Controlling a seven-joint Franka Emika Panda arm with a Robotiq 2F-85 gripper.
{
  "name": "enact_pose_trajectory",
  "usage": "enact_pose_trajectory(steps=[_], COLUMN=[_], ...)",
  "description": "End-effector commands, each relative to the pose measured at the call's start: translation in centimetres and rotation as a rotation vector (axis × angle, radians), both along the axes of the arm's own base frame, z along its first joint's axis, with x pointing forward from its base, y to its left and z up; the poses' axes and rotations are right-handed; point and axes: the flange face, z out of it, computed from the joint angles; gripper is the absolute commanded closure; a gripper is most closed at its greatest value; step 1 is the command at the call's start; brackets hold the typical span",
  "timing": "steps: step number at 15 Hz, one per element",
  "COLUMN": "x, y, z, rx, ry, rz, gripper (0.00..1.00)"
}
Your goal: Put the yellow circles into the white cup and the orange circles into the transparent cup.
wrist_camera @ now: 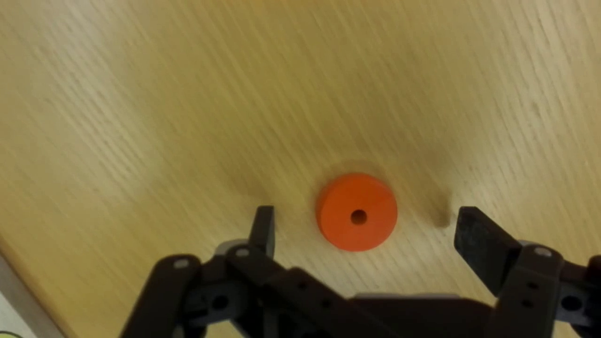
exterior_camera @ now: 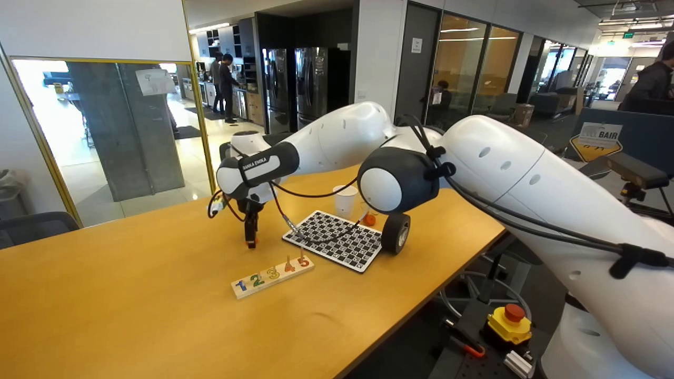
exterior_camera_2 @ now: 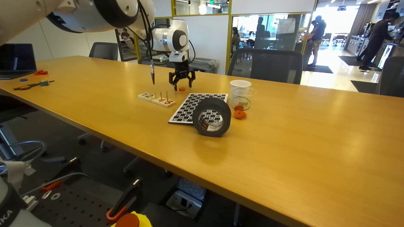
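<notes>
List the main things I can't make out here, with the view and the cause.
Inside bottom of the white cup, both exterior views: hidden by its opaque wall, so any yellow circles inside can't be told.
Count of orange circles at the transparent cup, an exterior view: small and overlapping.
One corner of the checkered board, both exterior views: behind the black tape roll.
Pale thing at lower left, wrist view: cut off by the picture's edges.
</notes>
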Motion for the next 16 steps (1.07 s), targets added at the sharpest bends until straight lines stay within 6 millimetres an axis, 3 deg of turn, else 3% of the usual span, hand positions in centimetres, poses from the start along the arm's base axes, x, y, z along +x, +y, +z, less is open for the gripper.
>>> enact_pose_trajectory(steps=[1, 7, 12, 16], x=[0.7, 0.8, 0.6, -0.6], y=[0.0, -0.2, -3.3, -7.7], z=[0.3, 0.9, 2.8, 6.7], rx=[-0.006, -0.022, -0.041, -0.081], ry=[-0.002, 0.010, -0.011, -0.070], rz=[0.003, 0.002, -0.044, -0.118], gripper=[0.32, 0.80, 0.77, 0.76])
